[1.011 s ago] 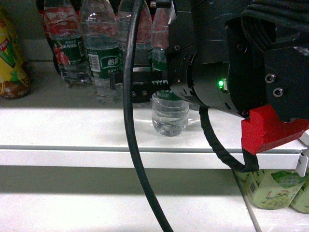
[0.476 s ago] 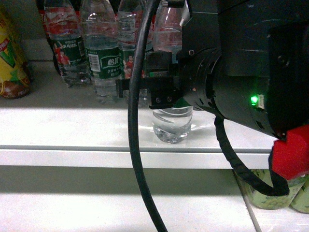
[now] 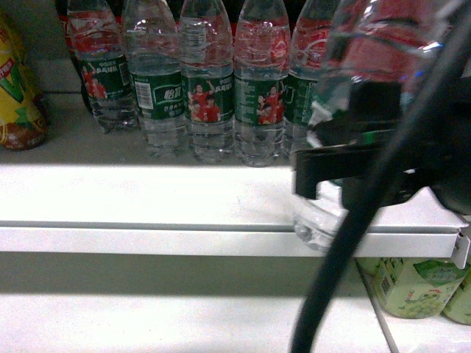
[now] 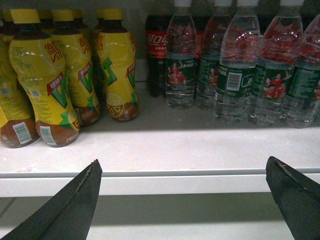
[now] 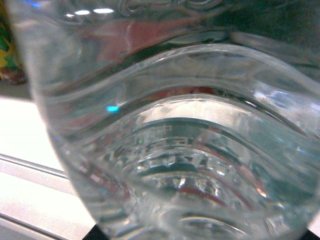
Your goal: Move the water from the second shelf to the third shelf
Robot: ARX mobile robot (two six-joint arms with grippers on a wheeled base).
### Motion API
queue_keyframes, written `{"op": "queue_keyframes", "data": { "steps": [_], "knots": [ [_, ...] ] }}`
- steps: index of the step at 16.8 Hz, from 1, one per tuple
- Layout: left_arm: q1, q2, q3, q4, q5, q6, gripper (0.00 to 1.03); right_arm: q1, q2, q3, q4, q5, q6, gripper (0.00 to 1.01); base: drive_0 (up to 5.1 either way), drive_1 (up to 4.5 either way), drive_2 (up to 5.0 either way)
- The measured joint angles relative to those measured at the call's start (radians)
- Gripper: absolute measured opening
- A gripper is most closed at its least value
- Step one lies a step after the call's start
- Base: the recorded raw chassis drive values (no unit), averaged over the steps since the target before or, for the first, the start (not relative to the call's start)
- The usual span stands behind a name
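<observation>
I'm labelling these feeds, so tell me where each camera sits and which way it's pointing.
Head: on the robot, facing the shelf edge; sees the water row, the right pincer gripping a bottle, and a cable.
Left wrist: on the left arm, facing the shelf; yellow bottles, water row; the open left pincer frames it.
Right wrist: on the right arm, filled by the held bottle.
Head and left wrist share the water row.

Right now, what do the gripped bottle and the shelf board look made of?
Water bottle in the right gripper: thin clear plastic, glossy, judging by its moulded ribs and sharp highlights. Shelf board: smooth white, semi-matte, probably painted metal or laminate; its thin front lip suggests sheet metal, but that is uncertain.
</observation>
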Motion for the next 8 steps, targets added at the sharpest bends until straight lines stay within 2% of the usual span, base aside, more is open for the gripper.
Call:
{"op": "queue_keyframes", "data": {
  "steps": [4,5,8],
  "knots": [
    [0.0,0.0,0.0,0.0,0.0,0.0,0.98,-0.098,-0.27,-0.133,-0.072,-0.04,-0.035,0.4,0.0,0.0,0.0],
    [0.0,0.0,0.0,0.0,0.0,0.0,0.98,-0.137,-0.357,-0.169,-0.113,-0.059,-0.046,0.4,0.0,0.0,0.0],
    [0.0,0.0,0.0,0.0,0.0,0.0,0.98,-0.194,-0.549,-0.231,-0.203,-0.063,-0.059,0.4,0.0,0.0,0.0]
  ]
}}
